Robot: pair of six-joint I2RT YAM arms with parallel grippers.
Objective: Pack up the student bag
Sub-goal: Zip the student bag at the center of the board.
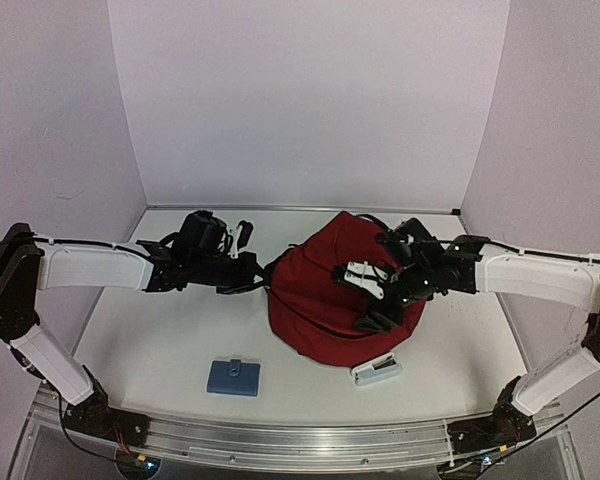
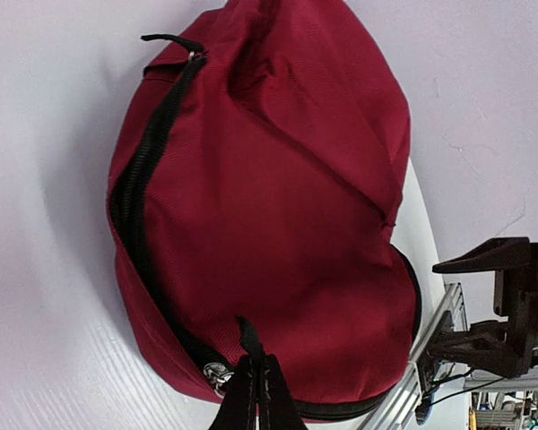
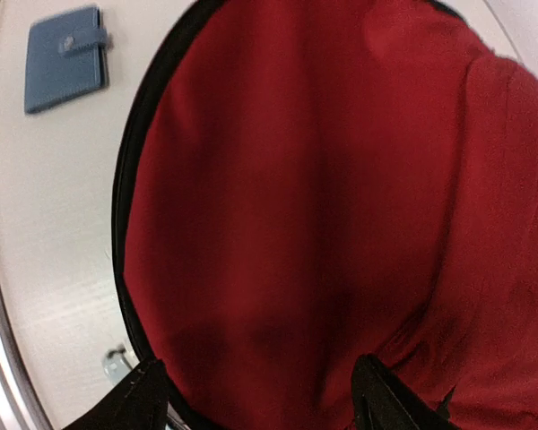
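You've got the dark red soft fabric backpack (image 1: 318, 300) slumped in a dome on the white table (image 1: 150, 340), a little to the right of centre. The left gripper (image 2: 255, 385) sits at the bag's 9 o'clock, pinched tight on a short black fabric pull tab (image 2: 247, 336) right beside the silver slider. The right gripper (image 3: 260, 363) hangs over the bag's crown with its fingers spread wide and nothing between them, only red cloth below.

My read is that you're getting the mouth open, not packing yet. Pull the tab along the line of the black toothed zipper (image 2: 139, 193), not away from it, or the slider will likely bind. That zip curves round the bag's side, so follow the curve. The shell is thin, matte woven nylon with no frame, and it will probably bunch and drag toward your left hand. Bring the open right fingers down on a fold of fabric near 3 o'clock and hold there as a counter-pull. Take a generous pinch, because slick cloth slips out of a shallow one.

From here I can't tell how far the zip is parted.

At the bag's 7 o'clock lies a flat blue rectangular wallet with a snap strap (image 1: 233, 377), stiff and low. At 5 o'clock, touching the bag's hem, is a small white-and-blue hard plastic object (image 1: 377, 371), which may be a stapler.
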